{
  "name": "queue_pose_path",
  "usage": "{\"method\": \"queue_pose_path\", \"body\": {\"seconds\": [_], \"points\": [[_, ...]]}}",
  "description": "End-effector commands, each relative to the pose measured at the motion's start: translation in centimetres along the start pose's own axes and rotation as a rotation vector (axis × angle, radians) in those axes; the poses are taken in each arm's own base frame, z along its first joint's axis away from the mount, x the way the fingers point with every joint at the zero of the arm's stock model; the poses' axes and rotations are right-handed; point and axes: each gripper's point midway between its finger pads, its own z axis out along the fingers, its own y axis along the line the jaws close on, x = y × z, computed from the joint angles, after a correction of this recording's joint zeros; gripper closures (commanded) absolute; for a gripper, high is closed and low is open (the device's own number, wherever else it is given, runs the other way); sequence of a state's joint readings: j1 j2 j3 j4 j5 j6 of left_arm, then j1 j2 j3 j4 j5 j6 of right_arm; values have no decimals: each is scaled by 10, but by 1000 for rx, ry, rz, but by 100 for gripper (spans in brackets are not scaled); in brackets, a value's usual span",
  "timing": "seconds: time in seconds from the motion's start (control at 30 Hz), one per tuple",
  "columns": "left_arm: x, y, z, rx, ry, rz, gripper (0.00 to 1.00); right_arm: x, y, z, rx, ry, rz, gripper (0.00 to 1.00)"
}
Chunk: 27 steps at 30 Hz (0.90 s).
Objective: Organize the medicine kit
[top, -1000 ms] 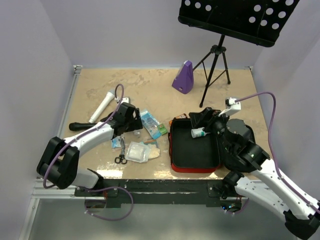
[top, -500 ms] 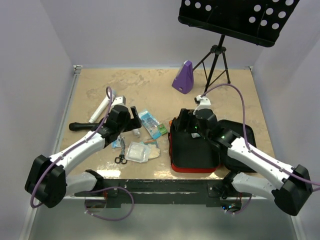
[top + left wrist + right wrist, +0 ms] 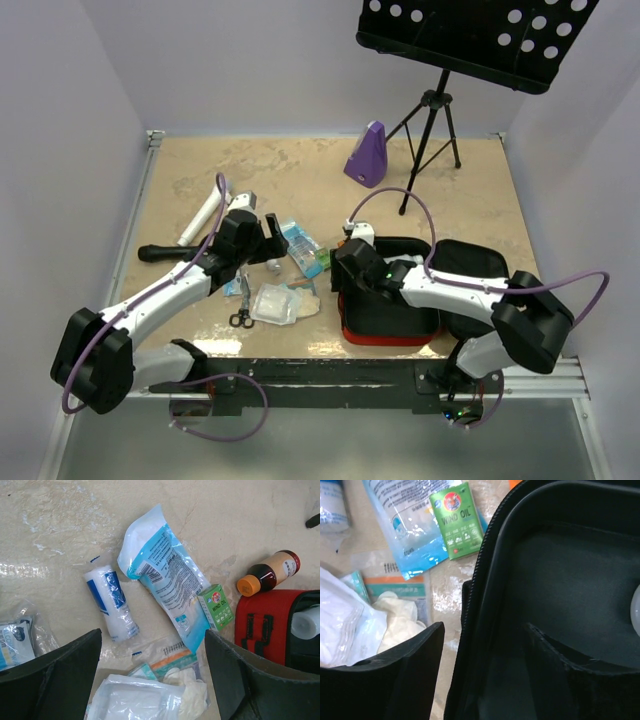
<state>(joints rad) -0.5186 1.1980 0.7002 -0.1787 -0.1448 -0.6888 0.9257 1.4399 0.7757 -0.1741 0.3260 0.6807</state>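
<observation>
The right gripper [image 3: 485, 630] is hanging with its fingers spread and pinching nothing; it is straddling the left wall of the medicine kit [image 3: 392, 336], one finger over the black lining, the other over the bench [image 3: 300, 170]. The kit is lying open and flat by the near edge, right of the middle; only one white rounded item [image 3: 306, 622], too cut off to name, is showing inside it. The left gripper [image 3: 151, 650] is likewise spread and empty, hovering over the loose supplies just left of the kit. The bandage roll [image 3: 112, 607], blue-white pouch [image 3: 167, 580], green box [image 3: 216, 606], brown bottle [image 3: 270, 572], gauze packets [image 3: 135, 700] and scissors [image 3: 240, 318] are all lying outside the case. By my reading the packing is barely begun; nearly everything is waiting to go in, and the zip is waiting to be closed.
</observation>
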Motion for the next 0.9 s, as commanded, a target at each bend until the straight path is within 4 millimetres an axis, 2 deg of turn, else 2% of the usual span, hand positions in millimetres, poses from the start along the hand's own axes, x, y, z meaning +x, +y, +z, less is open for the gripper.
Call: {"method": "queue_pose_path", "body": {"seconds": [0.0, 0.1, 0.2, 0.4, 0.57, 0.73, 0.8, 0.87], "points": [[-10, -14, -1, 51, -31, -5, 12, -18, -2, -8, 29, -79, 71, 39], [-16, -22, 0, 60, -41, 23, 13, -11, -12, -8, 59, -74, 84, 46], [-18, -34, 5, 45, -39, 77, 13, -3, -17, -9, 68, -62, 103, 48], [-14, -59, 21, 72, 5, 119, 13, 12, -25, -4, 105, -17, 131, 55], [-19, -76, 38, 88, 38, 148, 14, 22, -32, -17, 93, -13, 214, 57], [-17, -96, 56, 114, 63, 170, 14, 31, -38, -25, 95, 8, 250, 57], [-13, -102, 65, 118, 82, 180, 15, 26, -34, -31, 65, -7, 258, 53], [-7, -106, 74, 127, 110, 197, 15, 14, -26, -39, 22, -30, 271, 43]]}}
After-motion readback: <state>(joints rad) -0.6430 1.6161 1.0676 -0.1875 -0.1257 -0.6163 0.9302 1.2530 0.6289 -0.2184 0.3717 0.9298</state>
